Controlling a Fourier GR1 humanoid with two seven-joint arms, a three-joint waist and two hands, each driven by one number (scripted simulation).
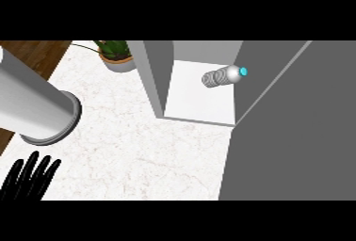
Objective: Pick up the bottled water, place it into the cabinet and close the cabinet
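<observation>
Counter: white marble counter (139,155), potted plant (115,54) at its back edge.
Cabinet: cabinet (201,94) door open; bottled water (224,76) lies on its side inside.
Left hand: left hand (28,179) at near-left corner, fingers straight, spread, holding nothing.
Right hand: unseen.

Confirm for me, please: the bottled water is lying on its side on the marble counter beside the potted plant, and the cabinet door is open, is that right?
Not quite. The head view shows the bottled water lying on its side inside the cabinet, on its white floor, not on the counter beside the potted plant. The cabinet door is indeed open.
</observation>
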